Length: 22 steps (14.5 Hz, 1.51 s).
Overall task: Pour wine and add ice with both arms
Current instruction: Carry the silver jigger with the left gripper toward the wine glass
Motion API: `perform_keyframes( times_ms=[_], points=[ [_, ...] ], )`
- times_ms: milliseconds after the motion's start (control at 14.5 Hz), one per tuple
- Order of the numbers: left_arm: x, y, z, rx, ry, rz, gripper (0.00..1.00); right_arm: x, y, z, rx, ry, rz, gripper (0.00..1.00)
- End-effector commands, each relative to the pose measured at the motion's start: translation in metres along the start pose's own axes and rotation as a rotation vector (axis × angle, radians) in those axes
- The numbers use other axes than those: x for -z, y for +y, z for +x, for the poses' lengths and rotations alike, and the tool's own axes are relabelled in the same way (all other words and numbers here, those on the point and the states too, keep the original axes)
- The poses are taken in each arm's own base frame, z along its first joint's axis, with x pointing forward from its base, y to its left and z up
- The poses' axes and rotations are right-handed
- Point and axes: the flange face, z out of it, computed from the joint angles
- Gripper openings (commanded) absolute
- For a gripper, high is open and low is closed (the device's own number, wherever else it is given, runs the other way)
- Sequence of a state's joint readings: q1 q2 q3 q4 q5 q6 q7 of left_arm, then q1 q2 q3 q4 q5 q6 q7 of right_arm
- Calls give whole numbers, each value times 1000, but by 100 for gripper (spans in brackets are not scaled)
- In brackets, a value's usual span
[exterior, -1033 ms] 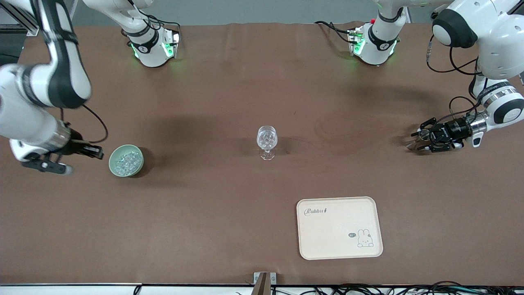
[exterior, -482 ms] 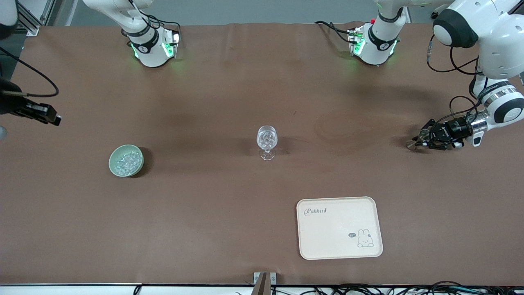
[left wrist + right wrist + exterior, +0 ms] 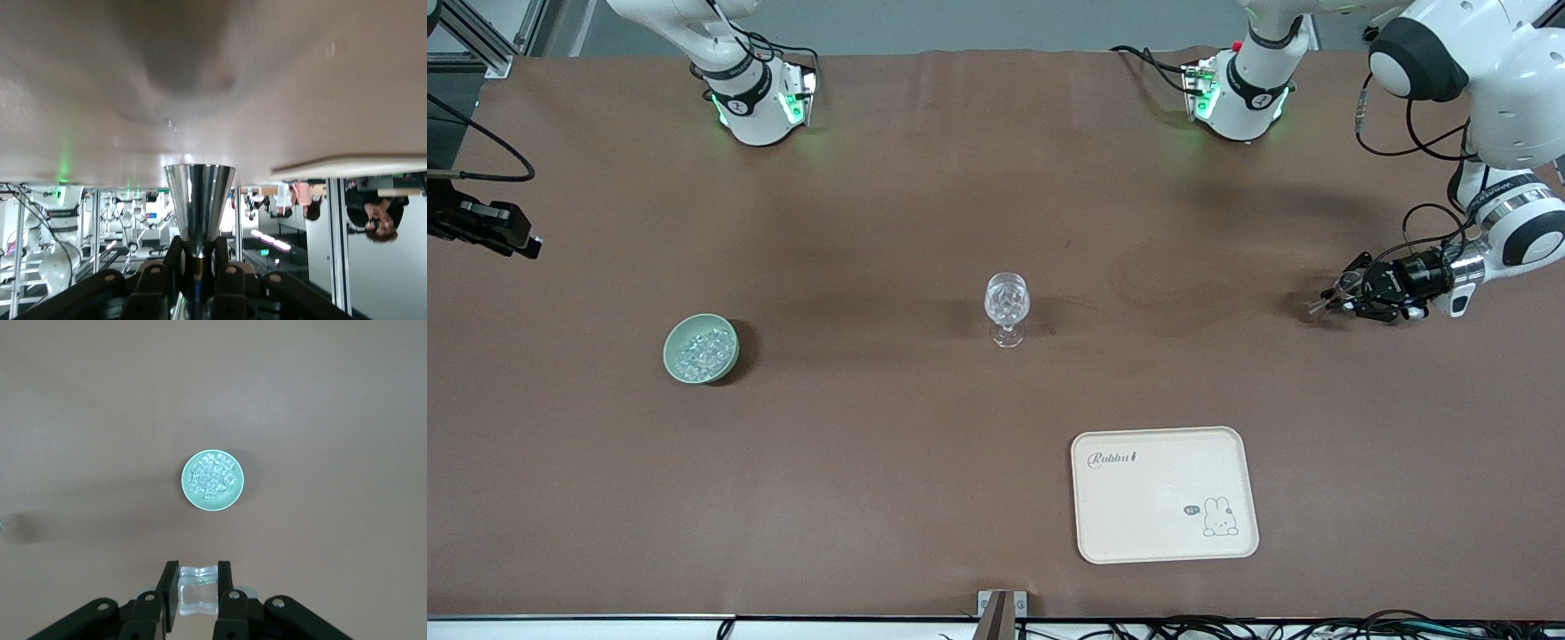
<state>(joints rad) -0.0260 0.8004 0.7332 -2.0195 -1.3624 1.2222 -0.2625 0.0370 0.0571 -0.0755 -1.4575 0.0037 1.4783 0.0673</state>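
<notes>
My left gripper (image 3: 1343, 298) hangs low over the table at the left arm's end, shut on the silver jigger (image 3: 1325, 304). In the left wrist view the jigger (image 3: 199, 207) sticks out from between the shut fingers (image 3: 227, 280); no liquid shows. My right gripper (image 3: 507, 236) is up in the air at the right arm's end, shut on a clear ice chunk (image 3: 199, 590). The pale green bowl (image 3: 729, 360) holds several ice chunks (image 3: 701, 348) and shows below in the right wrist view (image 3: 190, 497). The clear faceted stemmed glass (image 3: 1007, 307) stands upright mid-table.
A cream tray (image 3: 1163, 524) with a rabbit print lies nearer the front camera than the glass, toward the left arm's end. Both arm bases (image 3: 756, 98) (image 3: 1240, 93) stand along the table's edge farthest from the front camera.
My right gripper has risen from beside the bowl with an ice chunk and swung toward the table's end. My left gripper has shifted slightly with the jigger.
</notes>
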Motion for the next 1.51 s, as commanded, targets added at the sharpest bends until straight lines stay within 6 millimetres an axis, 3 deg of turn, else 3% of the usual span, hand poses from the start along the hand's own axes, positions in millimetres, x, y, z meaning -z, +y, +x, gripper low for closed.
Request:
perform_keyframes(
  times_ms=[0, 207, 344, 551, 757, 1170, 1446],
  points=[
    [-12, 2, -36, -17, -52, -19, 6, 2, -1, -1, 17, 13, 4, 0],
    [-34, 24, -82, 3, -74, 13, 1, 2, -2, -1, 19, 13, 4, 0],
    [-60, 36, -111, 15, -88, 29, 1, 3, -4, -1, 22, 21, 4, 0],
    [-112, 33, -153, -31, -40, 41, 1, 3, -4, 0, 20, 19, 4, 0],
    [-172, 41, -205, 60, 12, 111, 2, 2, -5, -1, 22, 18, 4, 0],
    [-249, 26, -263, -27, 51, 196, 4, 1, -7, -2, 28, 9, 3, 0],
    [-335, 4, -294, -14, 193, 198, 4, 3, -3, -1, 23, 16, 2, 0]
  ],
)
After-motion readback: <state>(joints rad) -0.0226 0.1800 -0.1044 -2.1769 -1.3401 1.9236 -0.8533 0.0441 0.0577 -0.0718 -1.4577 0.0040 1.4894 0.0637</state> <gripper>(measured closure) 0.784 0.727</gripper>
